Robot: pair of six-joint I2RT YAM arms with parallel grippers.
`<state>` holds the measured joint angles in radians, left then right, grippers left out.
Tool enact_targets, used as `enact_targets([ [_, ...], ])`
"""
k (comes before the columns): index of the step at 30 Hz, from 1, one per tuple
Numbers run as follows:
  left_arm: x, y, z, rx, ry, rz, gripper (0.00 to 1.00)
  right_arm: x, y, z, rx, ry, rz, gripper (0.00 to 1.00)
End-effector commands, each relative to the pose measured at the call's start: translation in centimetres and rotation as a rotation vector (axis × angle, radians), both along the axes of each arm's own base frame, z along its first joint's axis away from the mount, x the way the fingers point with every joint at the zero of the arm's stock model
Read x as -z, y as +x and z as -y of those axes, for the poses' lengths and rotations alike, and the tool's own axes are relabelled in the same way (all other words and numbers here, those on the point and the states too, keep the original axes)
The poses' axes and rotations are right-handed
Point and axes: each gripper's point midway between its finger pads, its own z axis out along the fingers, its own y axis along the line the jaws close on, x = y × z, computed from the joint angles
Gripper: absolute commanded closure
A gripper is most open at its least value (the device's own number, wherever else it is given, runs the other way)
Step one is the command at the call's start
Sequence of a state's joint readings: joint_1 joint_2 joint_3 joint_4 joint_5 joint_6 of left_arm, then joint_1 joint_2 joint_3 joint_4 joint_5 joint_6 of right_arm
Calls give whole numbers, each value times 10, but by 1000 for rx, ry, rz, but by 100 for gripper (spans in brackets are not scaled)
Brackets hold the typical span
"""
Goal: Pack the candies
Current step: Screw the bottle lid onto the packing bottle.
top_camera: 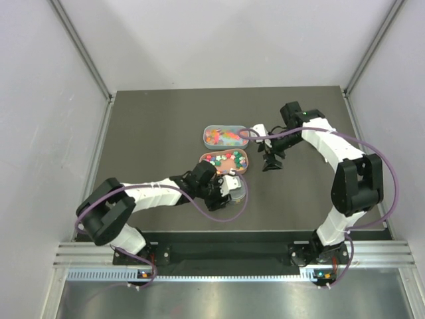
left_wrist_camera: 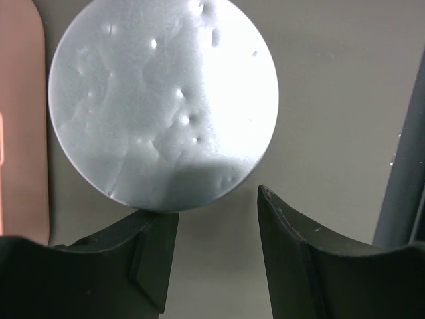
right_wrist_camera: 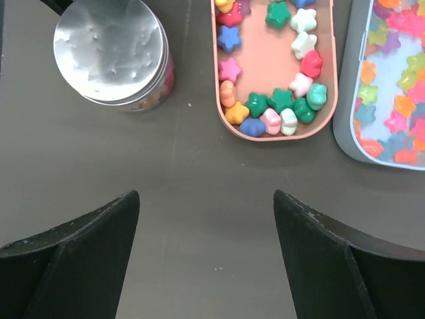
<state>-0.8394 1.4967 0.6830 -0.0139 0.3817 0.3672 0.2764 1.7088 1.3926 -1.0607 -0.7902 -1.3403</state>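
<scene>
Right wrist view, candies point(right_wrist_camera: 281, 100) in pink tray point(right_wrist_camera: 265, 63) lying lengthwise away from wide right gripper point(right_wrist_camera: 206, 194), left gripper point(left_wrist_camera: 218, 203) half-open.

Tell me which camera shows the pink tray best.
The right wrist view: the pink tray sits close and sharp, with each of the candies inside distinct, though its far end is cut off. The top external view shows most of the tray, but small. The left wrist view catches only a blurred strip.

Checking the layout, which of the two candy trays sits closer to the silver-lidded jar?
The pink tray, right beside the jar; the grey tray lies on the pink one's far side, away from the jar.
</scene>
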Motion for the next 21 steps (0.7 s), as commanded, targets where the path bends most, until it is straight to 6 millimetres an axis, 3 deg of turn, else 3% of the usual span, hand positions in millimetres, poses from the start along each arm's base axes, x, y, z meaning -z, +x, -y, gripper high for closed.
enact_targets([
  [1, -14, 11, 18, 52, -64, 52, 45, -21, 6, 5, 30, 35, 62, 19],
  [17, -14, 48, 65, 14, -174, 82, 41, -18, 3, 30, 83, 31, 55, 19],
  [21, -15, 48, 56, -78, -189, 70, 26, -18, 1, 33, 75, 29, 46, 19],
])
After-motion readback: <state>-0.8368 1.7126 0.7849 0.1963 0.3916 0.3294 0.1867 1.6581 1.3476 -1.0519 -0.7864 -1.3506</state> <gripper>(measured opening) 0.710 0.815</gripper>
